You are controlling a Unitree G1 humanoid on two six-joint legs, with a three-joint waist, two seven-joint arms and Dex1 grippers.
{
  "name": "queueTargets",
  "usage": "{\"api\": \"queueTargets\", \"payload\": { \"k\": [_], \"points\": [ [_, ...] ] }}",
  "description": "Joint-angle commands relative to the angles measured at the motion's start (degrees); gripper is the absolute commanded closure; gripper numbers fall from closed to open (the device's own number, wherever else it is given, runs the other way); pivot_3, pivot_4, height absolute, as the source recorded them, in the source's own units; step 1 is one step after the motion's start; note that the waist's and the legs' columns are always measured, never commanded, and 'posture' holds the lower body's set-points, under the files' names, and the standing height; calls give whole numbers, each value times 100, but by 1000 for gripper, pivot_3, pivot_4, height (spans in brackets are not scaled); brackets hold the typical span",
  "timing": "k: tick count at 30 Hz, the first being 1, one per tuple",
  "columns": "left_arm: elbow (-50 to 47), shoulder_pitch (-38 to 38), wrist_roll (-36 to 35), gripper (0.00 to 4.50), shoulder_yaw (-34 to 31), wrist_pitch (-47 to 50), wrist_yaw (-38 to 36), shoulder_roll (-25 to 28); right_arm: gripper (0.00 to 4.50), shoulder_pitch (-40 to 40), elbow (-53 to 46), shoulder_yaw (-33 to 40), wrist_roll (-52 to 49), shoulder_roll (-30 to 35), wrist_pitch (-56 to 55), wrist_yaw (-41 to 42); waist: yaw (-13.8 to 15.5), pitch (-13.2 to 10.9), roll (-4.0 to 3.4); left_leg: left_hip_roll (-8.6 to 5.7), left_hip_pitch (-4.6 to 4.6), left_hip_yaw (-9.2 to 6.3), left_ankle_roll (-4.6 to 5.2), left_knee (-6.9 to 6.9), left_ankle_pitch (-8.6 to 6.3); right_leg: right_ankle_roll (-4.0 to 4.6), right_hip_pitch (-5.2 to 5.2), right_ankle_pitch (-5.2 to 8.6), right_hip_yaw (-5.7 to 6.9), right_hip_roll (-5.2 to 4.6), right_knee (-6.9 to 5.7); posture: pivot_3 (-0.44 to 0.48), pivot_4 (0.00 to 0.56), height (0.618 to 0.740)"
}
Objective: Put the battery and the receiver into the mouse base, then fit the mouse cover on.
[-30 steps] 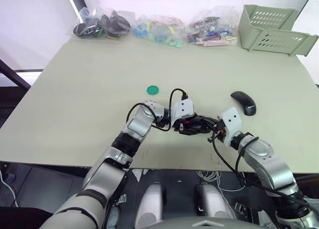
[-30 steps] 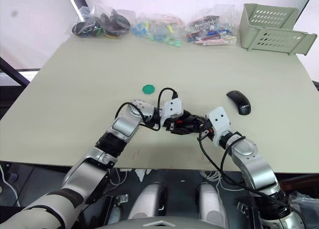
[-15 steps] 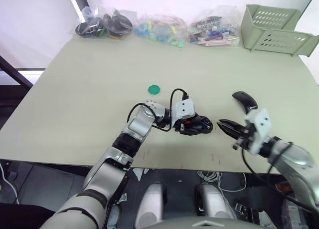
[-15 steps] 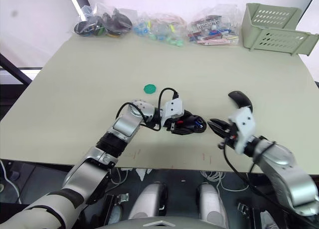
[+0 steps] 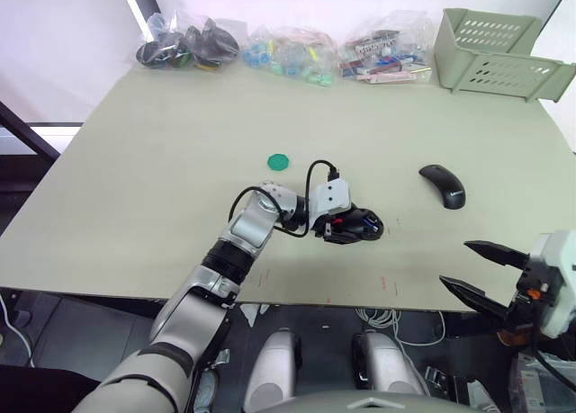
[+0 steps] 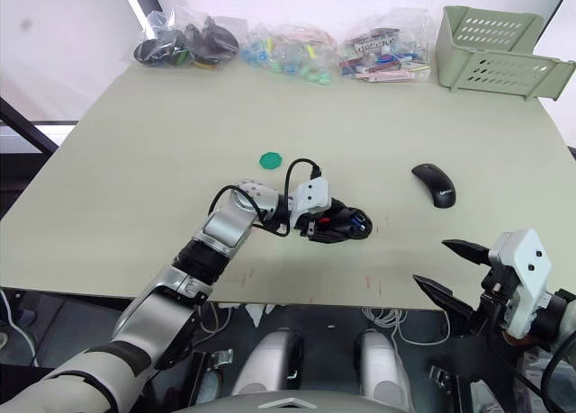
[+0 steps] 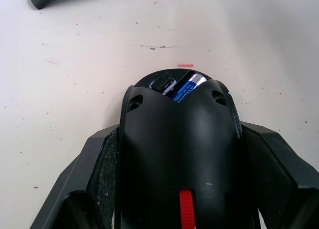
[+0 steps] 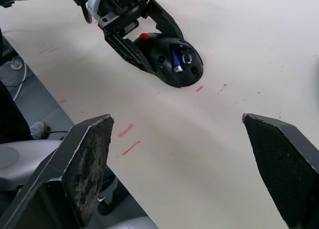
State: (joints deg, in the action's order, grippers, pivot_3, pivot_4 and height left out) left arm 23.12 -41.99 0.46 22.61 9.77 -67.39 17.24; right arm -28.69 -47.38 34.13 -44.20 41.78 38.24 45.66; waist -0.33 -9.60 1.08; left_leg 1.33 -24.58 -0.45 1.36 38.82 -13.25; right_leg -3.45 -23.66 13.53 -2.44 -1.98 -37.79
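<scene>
The black mouse base (image 5: 358,225) with its red part rests on the table near the middle, and my left gripper (image 5: 345,227) is shut on its sides. The blue battery (image 8: 176,59) lies in the open compartment, also seen as the battery (image 7: 186,85) in the left wrist view. Beside it sits a small piece (image 8: 188,59) that looks like the receiver. The glossy mouse cover (image 5: 443,185) lies apart on the table to the right. My right gripper (image 5: 455,262) is open and empty, its fingers over the table near the front edge at the right.
A flat green disc (image 5: 278,162) lies left of the base. Bags of parts (image 5: 184,44) line the far edge, with a pale green basket (image 5: 499,51) at the far right corner. Short red marks (image 8: 128,130) dot the table near the front edge.
My right gripper has opened wide and pulled away from the mouse base, moving right, up and a little toward the front edge. The left gripper and the base have stayed put.
</scene>
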Motion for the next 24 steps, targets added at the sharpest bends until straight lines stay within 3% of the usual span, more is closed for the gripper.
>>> {"api": "queueTargets", "payload": {
  "k": [1,2,4,8,13,19,21,24],
  "points": [
    [-135,-26,-233,224,-175,13,-54,-47,0,-45,-173,156,-100,-20,-136,-58,1,0,0,0,0,0,0,0,0,0,0,0,0,0,0,0,150,740],
    [-204,-20,-297,20,-250,-40,-31,-35,0,-39,-175,140,-108,-31,-142,-92,2,0,0,0,-2,0,0,0,0,0,0,-1,0,0,0,0,150,740],
    [-407,15,-450,20,-424,-51,-51,57,0,-15,-133,128,-113,-41,-153,-144,3,-1,0,0,-2,-1,0,0,0,1,-1,0,1,0,1,0,150,740],
    [-1314,301,-1267,20,-1057,694,-322,490,0,299,119,77,-130,-148,-34,-617,-47,-3,-1,4,-2,0,0,-1,0,2,-2,-1,0,0,0,0,150,740],
    [-2443,888,-1961,20,-1730,1543,-162,1114,0,1002,599,-172,25,-15,422,-1327,-42,-3,-5,8,10,2,0,-9,0,38,-2,-3,-6,0,-1,0,150,740],
    [-3618,2219,-2711,20,-2755,2057,214,1656,0,2289,1301,-677,235,274,1253,-2179,-53,-8,-7,7,13,3,-1,-13,0,43,-2,-2,-19,-7,4,0,150,740],
    [-3891,2542,-3760,20,-3240,2620,331,1412,0,2615,1548,-845,379,426,1355,-2202,-47,-9,-7,5,19,4,-1,-18,0,43,-2,-2,-23,-6,2,0,150,740],
    [-4154,2994,-3797,20,-3492,2268,367,1469,0,3077,1888,-963,144,578,2017,-2253,28,-10,-5,8,13,8,-1,-18,1,44,0,-1,-4,-8,2,0,150,740]
  ]
}}
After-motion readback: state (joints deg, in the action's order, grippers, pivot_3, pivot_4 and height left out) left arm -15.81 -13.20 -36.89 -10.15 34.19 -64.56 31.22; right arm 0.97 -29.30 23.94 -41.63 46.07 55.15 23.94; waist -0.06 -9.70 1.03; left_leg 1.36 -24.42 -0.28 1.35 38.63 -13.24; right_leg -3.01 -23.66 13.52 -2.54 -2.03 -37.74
